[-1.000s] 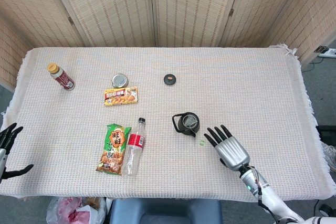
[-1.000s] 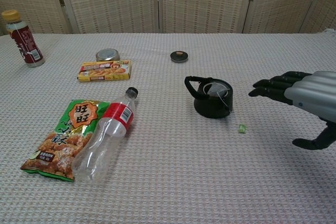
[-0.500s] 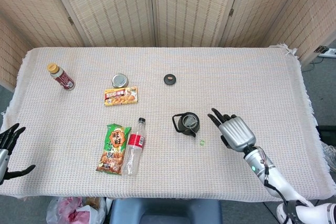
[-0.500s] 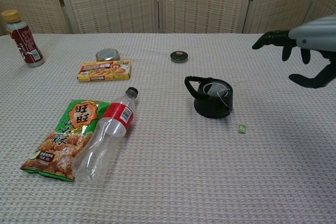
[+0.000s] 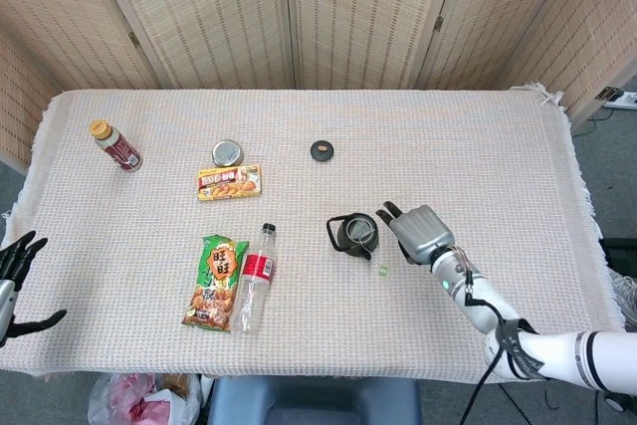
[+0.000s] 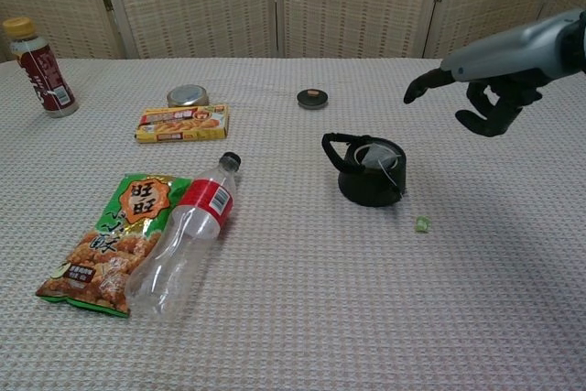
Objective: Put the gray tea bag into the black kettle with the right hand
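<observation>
gray tea bag (image 6: 377,157) sits inside the black kettle (image 6: 368,171) mid-tabletop, string over the rim, green tag (image 6: 421,223) just beside it. light, soft, limp — best pinched by string or tag. right robot hand (image 6: 495,98) hovers above, empty, fingers partly curled. head view alone shows the left robot hand (image 5: 14,276) open at the edge.

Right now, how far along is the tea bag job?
The gray tea bag already sits inside the open black kettle, its string over the rim and the green tag on the cloth. The right hand holds nothing, raised beside the kettle. Little seems left.
</observation>
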{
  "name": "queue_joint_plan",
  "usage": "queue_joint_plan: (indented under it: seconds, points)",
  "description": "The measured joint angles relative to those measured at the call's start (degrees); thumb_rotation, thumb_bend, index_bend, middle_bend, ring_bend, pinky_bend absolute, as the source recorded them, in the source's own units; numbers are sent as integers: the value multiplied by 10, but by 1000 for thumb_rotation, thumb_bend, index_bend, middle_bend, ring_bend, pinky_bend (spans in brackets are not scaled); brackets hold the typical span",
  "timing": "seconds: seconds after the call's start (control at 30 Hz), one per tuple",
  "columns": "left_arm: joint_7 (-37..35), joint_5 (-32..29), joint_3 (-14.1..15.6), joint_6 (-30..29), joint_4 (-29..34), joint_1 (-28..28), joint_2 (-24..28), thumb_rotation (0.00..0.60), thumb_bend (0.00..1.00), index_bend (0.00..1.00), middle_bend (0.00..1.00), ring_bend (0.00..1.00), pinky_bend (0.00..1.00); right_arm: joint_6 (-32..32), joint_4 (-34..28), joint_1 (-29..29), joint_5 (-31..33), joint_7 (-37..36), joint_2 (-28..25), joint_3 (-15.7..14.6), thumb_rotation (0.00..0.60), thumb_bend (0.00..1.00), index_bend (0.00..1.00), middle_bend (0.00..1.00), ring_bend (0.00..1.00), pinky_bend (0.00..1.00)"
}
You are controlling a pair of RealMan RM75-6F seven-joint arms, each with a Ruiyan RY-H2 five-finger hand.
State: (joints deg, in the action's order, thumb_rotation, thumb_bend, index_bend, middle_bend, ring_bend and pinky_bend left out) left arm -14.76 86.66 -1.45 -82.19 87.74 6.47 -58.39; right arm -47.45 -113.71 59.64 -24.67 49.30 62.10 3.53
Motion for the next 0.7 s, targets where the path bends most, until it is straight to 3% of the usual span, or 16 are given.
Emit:
queue_joint_plan:
  seconds: [0.23, 0.7]
  points:
    - [-6, -1, 0, -2, -1, -2, 2, 600, 124, 0, 0, 0, 113, 12, 24, 50, 40, 10, 37, -32, 600, 676, 119, 54, 637, 817]
    - [-22, 3, 2, -5, -6, -4, 4, 600, 124, 0, 0, 0, 113, 30, 70, 84, 34, -24, 83, -65, 600, 675, 119, 53, 637, 817]
